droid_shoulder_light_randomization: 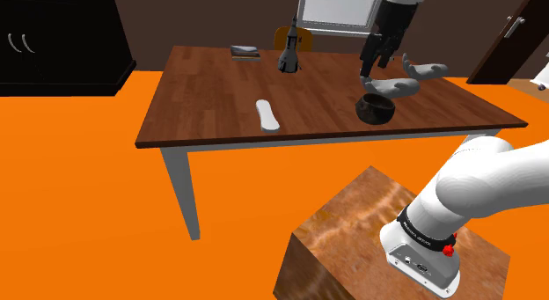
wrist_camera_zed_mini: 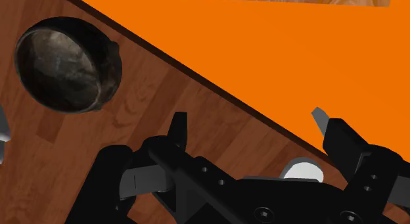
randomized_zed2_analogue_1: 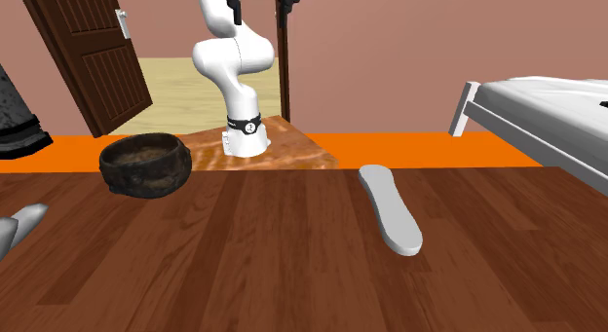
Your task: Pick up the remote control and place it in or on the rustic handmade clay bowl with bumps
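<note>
Remote control (droid_shoulder_light_randomization: 267, 114) lies flat on the wooden table (droid_shoulder_light_randomization: 211, 87), well apart from the claw (droid_shoulder_light_randomization: 369, 71). Claw fingers stand wide apart, gripping nothing. Dark bumpy bowl (wrist_camera_zed_mini: 68, 64) sits below the claw, off to one side, its inside bare.

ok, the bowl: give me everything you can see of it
The bowl is round and near-black, with grey-brown mottling inside and a rough, lumpy wall that looks like hand-shaped clay. It stands upright and empty on the wooden table, close to the edge that faces the stand. Only the table touches it. A grey thing lies beside it but apart, and the remote lies farther along the table. The open pincer hangs above the table near the bowl, not touching it.
</note>
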